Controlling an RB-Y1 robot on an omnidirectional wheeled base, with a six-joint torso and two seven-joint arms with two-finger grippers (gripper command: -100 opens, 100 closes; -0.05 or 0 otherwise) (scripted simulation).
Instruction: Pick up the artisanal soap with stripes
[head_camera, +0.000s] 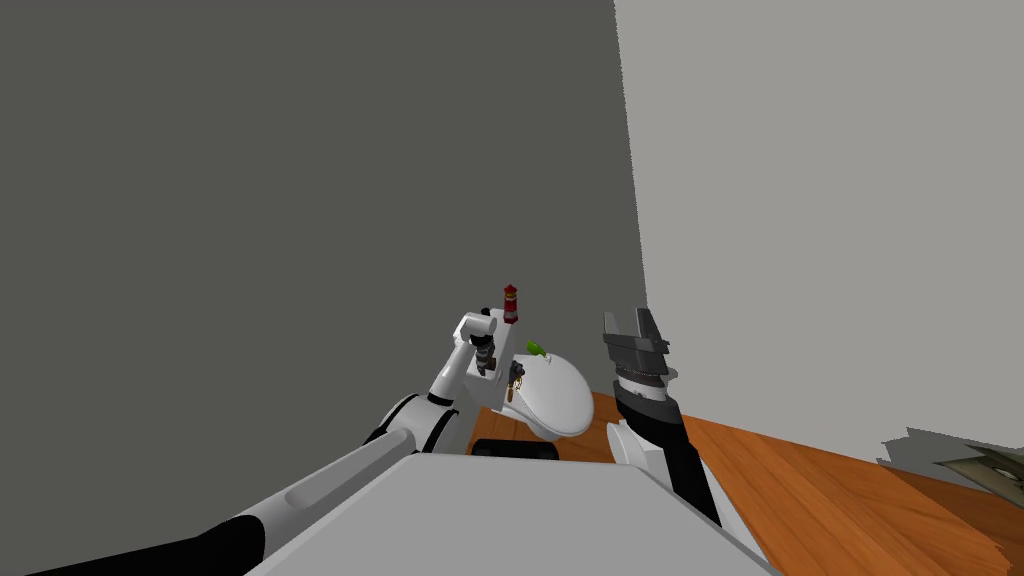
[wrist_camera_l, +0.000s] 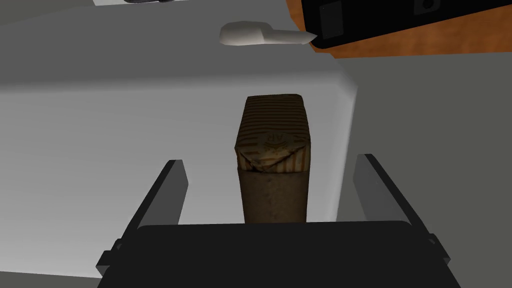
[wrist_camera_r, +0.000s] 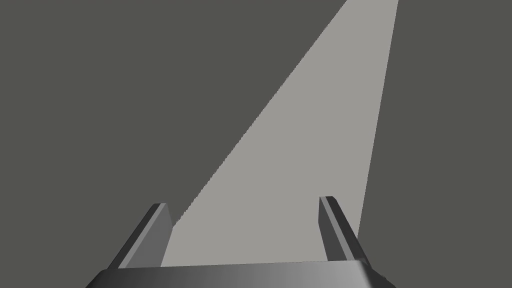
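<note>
Left gripper (wrist_camera_l: 270, 160) is released, jaws wide, with the soap (wrist_camera_l: 272, 135) sitting between them, roughly centred, gaps on both sides, no contact. The soap is a brown wrapped bar with stripes and a folded end facing our hand; it rests on the white tank lid (wrist_camera_l: 100, 125) of the toilet (head_camera: 555, 395), near the lid's edge, with the flush lever (wrist_camera_l: 245, 34) further off. A red bottle (head_camera: 510, 303) stands at the tank's far end, well apart. Right gripper (head_camera: 630, 325) is raised beside the toilet, also released, idle. We judge the step as the final approach before closing. To do it well, we keep the bar centred, push in a little deeper so the fingers (wrist_camera_l: 172, 185) cover its long sides rather than just the near end, then close evenly. The wrapper looks dull and matte, and we want a firm squeeze and a straight lift. The bar is close to the edge, so a lopsided close could nudge it off.
</note>
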